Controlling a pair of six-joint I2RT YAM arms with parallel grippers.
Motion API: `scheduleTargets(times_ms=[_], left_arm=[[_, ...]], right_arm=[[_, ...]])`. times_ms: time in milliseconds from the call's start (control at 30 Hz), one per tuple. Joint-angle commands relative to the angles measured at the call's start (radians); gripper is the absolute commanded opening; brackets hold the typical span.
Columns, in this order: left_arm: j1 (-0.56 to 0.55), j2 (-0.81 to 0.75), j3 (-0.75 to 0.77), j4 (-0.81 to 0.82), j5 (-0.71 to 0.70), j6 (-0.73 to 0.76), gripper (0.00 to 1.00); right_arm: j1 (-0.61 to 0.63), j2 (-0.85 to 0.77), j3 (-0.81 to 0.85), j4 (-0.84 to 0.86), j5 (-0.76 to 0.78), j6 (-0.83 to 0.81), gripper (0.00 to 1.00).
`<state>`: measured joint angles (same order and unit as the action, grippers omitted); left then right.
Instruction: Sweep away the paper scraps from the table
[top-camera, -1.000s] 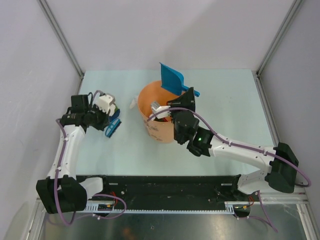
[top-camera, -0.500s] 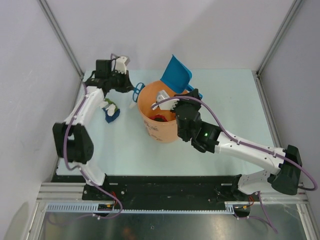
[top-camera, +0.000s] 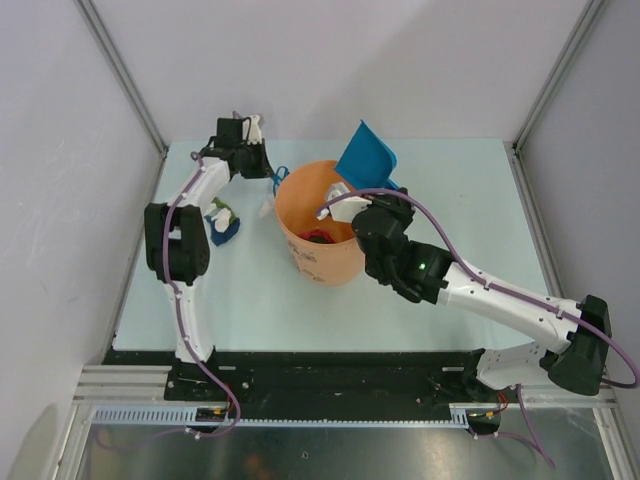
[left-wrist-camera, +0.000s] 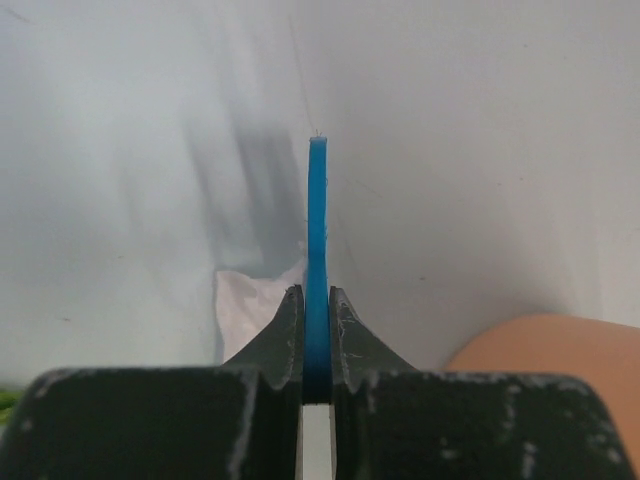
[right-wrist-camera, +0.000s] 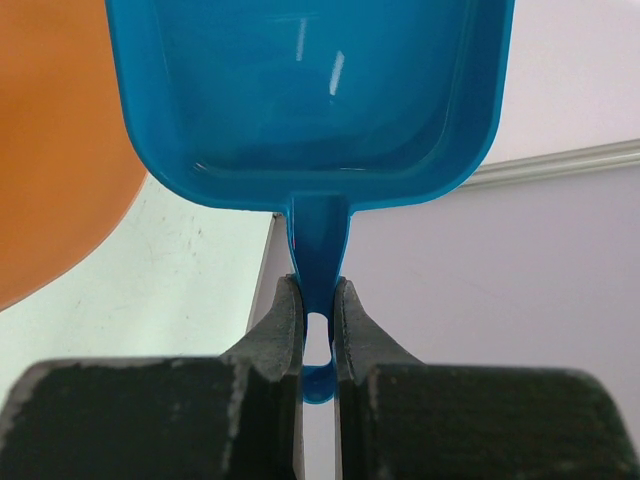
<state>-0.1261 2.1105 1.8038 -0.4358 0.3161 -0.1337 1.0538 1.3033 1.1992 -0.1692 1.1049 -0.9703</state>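
Note:
My left gripper (top-camera: 266, 170) reaches to the table's (top-camera: 450, 190) far back, just left of the bucket, and is shut on the thin blue brush (top-camera: 278, 183), seen edge-on in the left wrist view (left-wrist-camera: 317, 240). A white paper scrap (top-camera: 266, 207) lies beside the bucket, just under the brush (left-wrist-camera: 245, 305). More paper scraps, green, white and dark blue (top-camera: 222, 220), lie left of it. My right gripper (right-wrist-camera: 318, 300) is shut on the handle of the blue dustpan (right-wrist-camera: 310, 90), held tilted above the bucket's far rim (top-camera: 365, 155). Dark and red scraps (top-camera: 318, 237) lie inside the bucket.
An orange bucket (top-camera: 320, 225) stands at the table's middle, between the arms, and shows in both wrist views (left-wrist-camera: 545, 345) (right-wrist-camera: 50, 150). Grey walls and metal rails (top-camera: 550, 85) close the table at the back and sides.
My left arm swung from the left middle of the table to the far back with the brush, uncovering scraps. My right gripper tipped the dustpan higher over the bucket.

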Motion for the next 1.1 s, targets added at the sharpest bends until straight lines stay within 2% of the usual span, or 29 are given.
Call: scheduleTargets(times_ms=[0, 300, 533, 800, 967, 1067], left_arm=[[0.069, -0.009, -0.012, 0.006, -0.014, -0.03, 0.0], [0.227, -0.145, -0.315, 0.0, 0.066, 0.077, 0.0], [0.313, -0.357, -0.581, 0.002, 0.098, 0.233, 0.0], [0.391, -0.605, -0.839, -0.004, 0.129, 0.344, 0.0], [0.391, -0.762, -0.896, -0.081, 0.182, 0.387, 0.0], [0.391, -0.865, -0.877, -0.153, 0.242, 0.405, 0.0]], right_arm=[[-0.003, -0.016, 0.043, -0.046, 0.0, 0.076, 0.0], [0.014, 0.017, 0.063, -0.078, 0.006, 0.099, 0.0], [0.064, 0.013, 0.086, -0.095, 0.01, 0.12, 0.0], [0.153, 0.008, 0.114, -0.111, 0.036, 0.12, 0.0], [0.251, 0.03, 0.177, -0.138, 0.036, 0.136, 0.0], [0.317, 0.062, 0.279, -0.232, -0.041, 0.258, 0.0]])
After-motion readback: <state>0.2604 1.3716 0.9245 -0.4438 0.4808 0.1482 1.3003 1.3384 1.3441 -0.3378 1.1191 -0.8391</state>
